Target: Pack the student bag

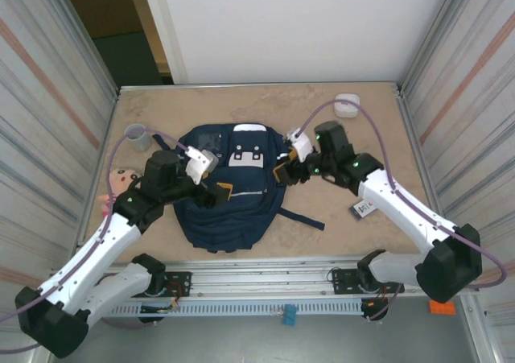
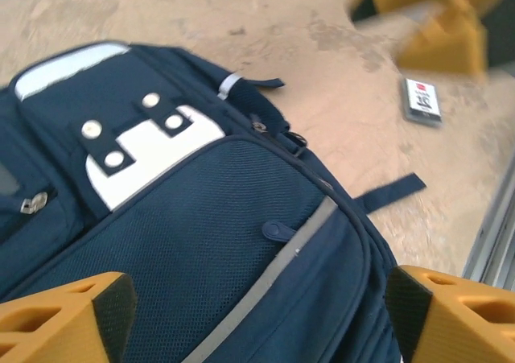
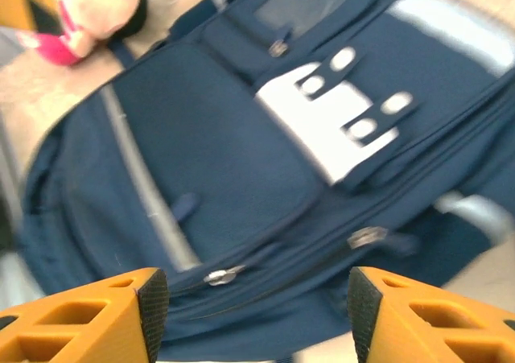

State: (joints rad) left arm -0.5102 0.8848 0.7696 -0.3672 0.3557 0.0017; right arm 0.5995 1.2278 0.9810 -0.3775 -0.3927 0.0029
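Note:
The student bag, a navy backpack with white-grey patches near its top, lies flat in the middle of the table, closed. My left gripper hovers over its left front, open with nothing between the jaws. In the left wrist view the orange fingers straddle the front pocket's pale stripe. My right gripper is at the bag's right edge, open and holding nothing. Between its fingers, the right wrist view, blurred, shows two metal zipper pulls on the bag's side.
A small doll lies left of the bag, partly under my left arm. A clear cup stands at the back left and a white object at the back right. A small card-like packet lies to the right.

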